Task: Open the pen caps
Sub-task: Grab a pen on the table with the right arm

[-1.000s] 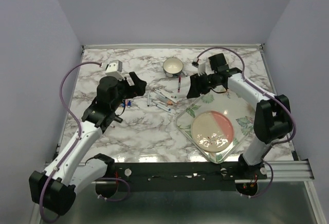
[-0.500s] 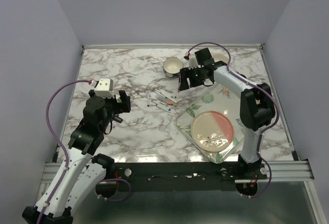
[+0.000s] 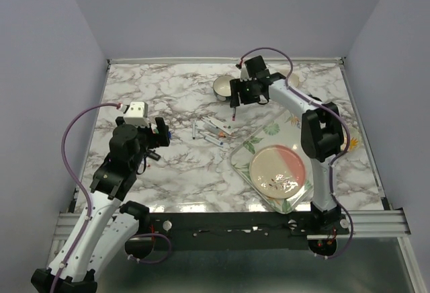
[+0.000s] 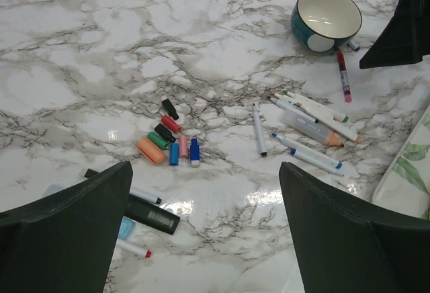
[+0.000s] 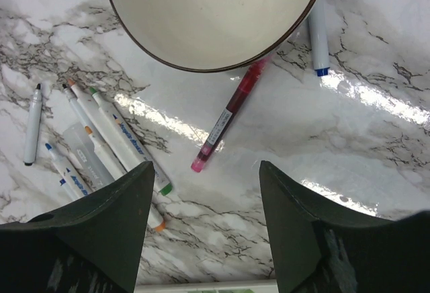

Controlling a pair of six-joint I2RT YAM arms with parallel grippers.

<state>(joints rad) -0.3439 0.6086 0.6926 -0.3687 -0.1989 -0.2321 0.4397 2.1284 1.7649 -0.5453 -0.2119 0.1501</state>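
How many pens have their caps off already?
Several: loose caps lie in a cluster, and a few white pens show bare tips. Nothing is in hand; the left gripper and right gripper are both open, the right one above the red pen beside the bowl. That pen looks next; whether it's capped is unclear.

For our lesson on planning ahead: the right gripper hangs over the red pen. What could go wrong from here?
The red pen lies close by the bowl, so the right gripper might nudge the bowl when closing. The other pens lie packed together; a grasp there could catch two.
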